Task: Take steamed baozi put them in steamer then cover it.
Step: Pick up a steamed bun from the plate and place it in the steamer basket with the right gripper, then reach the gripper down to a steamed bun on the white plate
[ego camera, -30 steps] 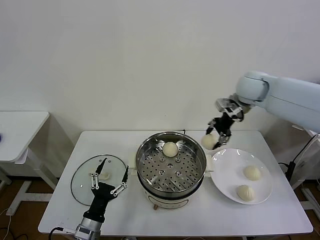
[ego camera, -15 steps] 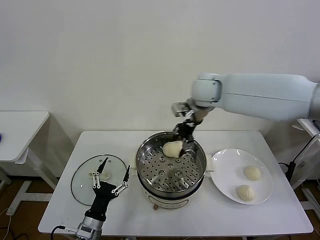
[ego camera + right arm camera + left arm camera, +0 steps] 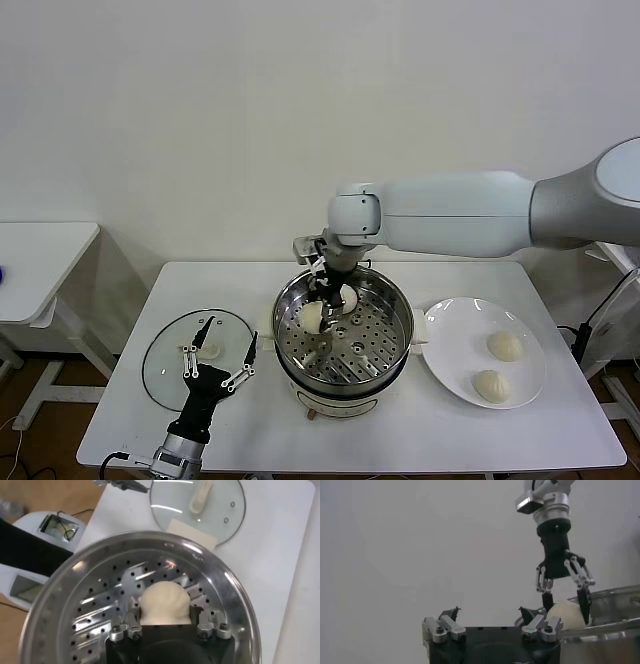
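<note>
Steamer (image 3: 345, 340): shiny silver steel, floor dotted with regular rows of small dark holes; sits on a cream-white base. Baozi in the steamer (image 3: 312, 316): pale cream, faint pleat lines on top in the right wrist view; a second cream bun (image 3: 347, 296) sits by the far wall. Two more cream buns (image 3: 504, 346) (image 3: 490, 385) on a plain white plate (image 3: 450, 350). Cover (image 3: 170, 360): clear glass, dark rim, cream handle. Right gripper (image 3: 327, 300): black body, silver linkages; its arm is white and light grey. Left gripper (image 3: 215, 355): black with silver links. Table (image 3: 520, 430) is white; wall is off-white.
</note>
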Motion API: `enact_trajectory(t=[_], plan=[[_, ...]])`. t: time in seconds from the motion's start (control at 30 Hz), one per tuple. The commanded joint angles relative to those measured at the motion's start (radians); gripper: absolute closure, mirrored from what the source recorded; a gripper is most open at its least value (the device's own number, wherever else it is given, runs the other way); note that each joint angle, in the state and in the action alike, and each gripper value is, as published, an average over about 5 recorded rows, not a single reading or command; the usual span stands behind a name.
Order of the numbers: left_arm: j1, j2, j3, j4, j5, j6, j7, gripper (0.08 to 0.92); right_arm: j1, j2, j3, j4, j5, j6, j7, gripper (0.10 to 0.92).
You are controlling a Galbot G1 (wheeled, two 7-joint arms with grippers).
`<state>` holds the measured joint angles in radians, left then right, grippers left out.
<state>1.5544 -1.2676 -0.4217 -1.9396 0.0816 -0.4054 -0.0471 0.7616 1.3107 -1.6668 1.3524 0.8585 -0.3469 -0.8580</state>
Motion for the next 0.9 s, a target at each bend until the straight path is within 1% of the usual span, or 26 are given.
enact_trajectory(t=[0.03, 0.2, 0.33, 0.43, 0.6, 0.77, 0.9], plan=[[0.0, 0.0, -0.001, 0.001, 0.0, 0.0, 0.0, 0.177, -0.04, 0.041, -0.004, -0.017, 0.014, -0.014, 0.045, 0.372], [-0.001, -0.002, -0.005, 0.003, -0.001, 0.0, -0.001, 0.177, -0.057, 0.042, 0.001, -0.027, 0.005, -0.015, 0.052, 0.367], [-0.002, -0.003, -0.007, 0.005, -0.001, 0.0, -0.001, 0.177, -0.071, 0.038, 0.007, -0.028, 0.0, -0.018, 0.06, 0.34], [-0.001, -0.003, -0.01, 0.003, -0.001, 0.001, -0.001, 0.177, -0.078, 0.033, 0.012, -0.026, -0.003, -0.019, 0.065, 0.302], [0.0, -0.003, -0.014, 0.002, 0.0, 0.003, -0.001, 0.177, -0.054, 0.004, 0.019, 0.001, -0.019, -0.019, 0.058, 0.214], [0.0, -0.005, -0.012, -0.002, 0.0, 0.007, -0.001, 0.177, 0.03, -0.082, 0.018, 0.075, -0.054, -0.017, 0.016, 0.203], [0.0, -0.007, -0.007, -0.007, 0.0, 0.01, -0.001, 0.177, 0.133, -0.208, 0.009, 0.146, -0.086, -0.01, -0.05, 0.203]])
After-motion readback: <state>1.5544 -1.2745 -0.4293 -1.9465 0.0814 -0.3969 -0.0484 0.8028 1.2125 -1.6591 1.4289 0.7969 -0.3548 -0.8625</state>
